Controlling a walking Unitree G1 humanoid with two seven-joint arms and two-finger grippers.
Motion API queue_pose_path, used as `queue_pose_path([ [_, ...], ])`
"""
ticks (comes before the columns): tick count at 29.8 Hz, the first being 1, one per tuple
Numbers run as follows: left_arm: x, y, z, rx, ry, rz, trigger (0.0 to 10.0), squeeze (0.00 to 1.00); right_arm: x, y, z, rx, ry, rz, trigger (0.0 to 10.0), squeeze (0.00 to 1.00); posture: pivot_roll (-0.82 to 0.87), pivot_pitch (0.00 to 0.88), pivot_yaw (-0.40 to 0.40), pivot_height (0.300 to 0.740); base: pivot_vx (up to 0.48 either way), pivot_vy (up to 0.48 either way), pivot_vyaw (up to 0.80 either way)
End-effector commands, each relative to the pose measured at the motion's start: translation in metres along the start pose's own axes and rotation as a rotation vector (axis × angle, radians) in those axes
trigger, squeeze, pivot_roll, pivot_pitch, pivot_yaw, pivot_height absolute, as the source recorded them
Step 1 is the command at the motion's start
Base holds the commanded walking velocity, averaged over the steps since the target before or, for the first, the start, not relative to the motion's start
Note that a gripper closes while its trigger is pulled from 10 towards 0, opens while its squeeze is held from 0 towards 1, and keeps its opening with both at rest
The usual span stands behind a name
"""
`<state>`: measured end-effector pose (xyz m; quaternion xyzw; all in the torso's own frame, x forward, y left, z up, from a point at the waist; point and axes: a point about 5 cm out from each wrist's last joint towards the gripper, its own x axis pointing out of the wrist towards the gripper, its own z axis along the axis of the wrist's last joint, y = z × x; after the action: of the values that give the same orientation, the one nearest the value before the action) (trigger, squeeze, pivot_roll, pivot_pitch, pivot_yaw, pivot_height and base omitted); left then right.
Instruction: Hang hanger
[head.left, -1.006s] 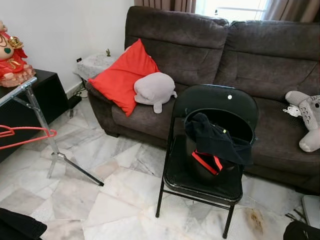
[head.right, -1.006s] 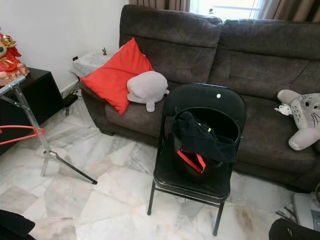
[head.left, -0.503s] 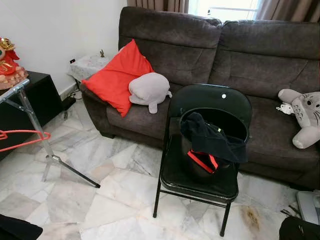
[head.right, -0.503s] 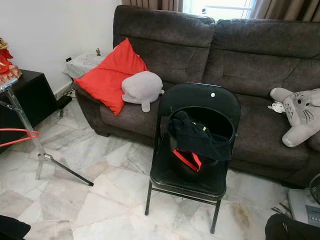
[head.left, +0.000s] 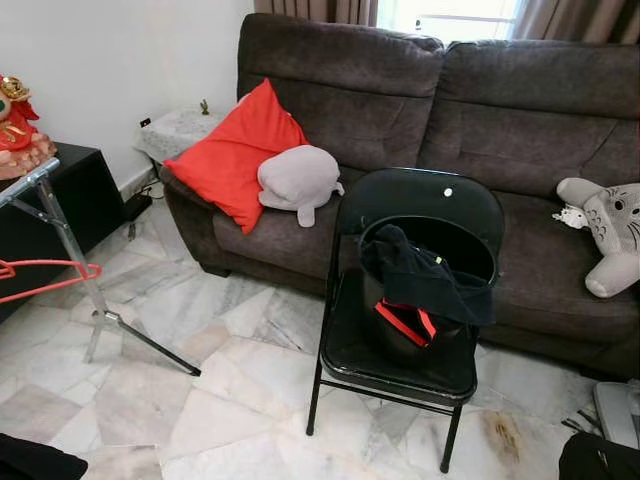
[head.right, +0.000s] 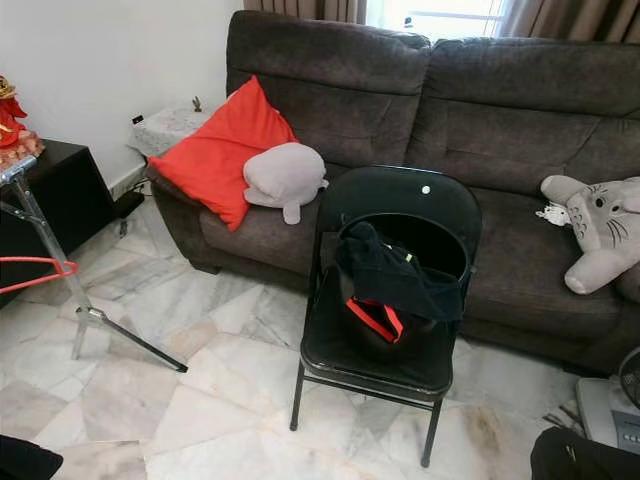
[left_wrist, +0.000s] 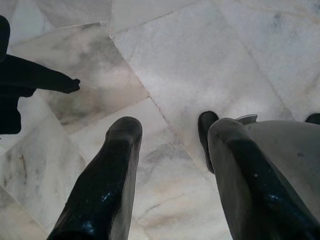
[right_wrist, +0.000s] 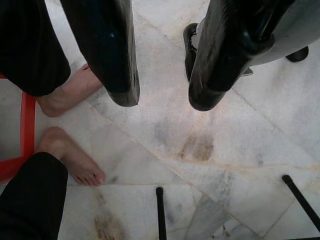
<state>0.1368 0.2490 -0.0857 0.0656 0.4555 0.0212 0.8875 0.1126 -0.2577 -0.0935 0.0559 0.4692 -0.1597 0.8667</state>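
One red hanger (head.left: 50, 279) hangs at the left edge of the head views, beside the slanted leg of one metal rack (head.left: 70, 240), which stands on the marble floor (head.left: 220, 400). In the middle there is one black folding chair (head.left: 405, 300), and on its seat sits one black bucket (head.left: 430, 300) with dark clothes (head.left: 425, 280) and a red strap over its rim. Behind the chair is one dark brown sofa (head.left: 400, 90) with three soft things on it: one red cushion (head.left: 240, 150), one grey plush (head.left: 300, 180) leaning on that cushion, and one grey plush toy (head.left: 605, 240) at the right end. One black cabinet (head.left: 60, 215) stands at the left wall and carries one red figurine (head.left: 18, 115). The left wrist view looks down at the floor, and the left claw (left_wrist: 170, 145) has its two black fingers well apart, with nothing between them. The right wrist view shows the right claw (right_wrist: 160, 97) also spread wide and empty above the floor, and beyond it two bare feet (right_wrist: 70, 125) of a person in dark trousers, a red piece at the picture's edge, and thin black legs of some furniture.
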Motion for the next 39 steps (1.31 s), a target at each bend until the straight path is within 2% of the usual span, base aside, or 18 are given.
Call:
queue_pose_path([
  [1, -0.002, 0.002, -0.008, 0.004, 0.044, 0.007, 10.0, 0.00, 0.000, 0.001, -0.001, 0.007, 0.003, -0.002, 10.0, 0.00, 0.00, 0.000, 0.008, 0.740, 0.000, 0.000, 0.00],
  [24, -0.003, -0.001, -0.013, 0.019, 0.073, -0.030, 10.0, 0.00, 0.001, 0.003, 0.002, 0.031, -0.012, 0.007, 10.0, 0.00, 0.00, 0.000, 0.007, 0.740, 0.000, 0.000, 0.00],
  [33, 0.001, -0.008, -0.004, 0.020, 0.040, -0.047, 10.0, 0.00, 0.002, 0.002, 0.008, 0.047, -0.031, -0.004, 10.0, 0.00, 0.00, 0.000, -0.013, 0.740, 0.000, 0.000, 0.00],
  [39, 0.002, -0.009, -0.001, 0.015, 0.034, -0.048, 10.0, 0.00, 0.003, 0.002, 0.010, 0.048, -0.030, -0.002, 10.0, 0.00, 0.01, 0.000, -0.019, 0.740, 0.242, 0.000, -0.21],
])
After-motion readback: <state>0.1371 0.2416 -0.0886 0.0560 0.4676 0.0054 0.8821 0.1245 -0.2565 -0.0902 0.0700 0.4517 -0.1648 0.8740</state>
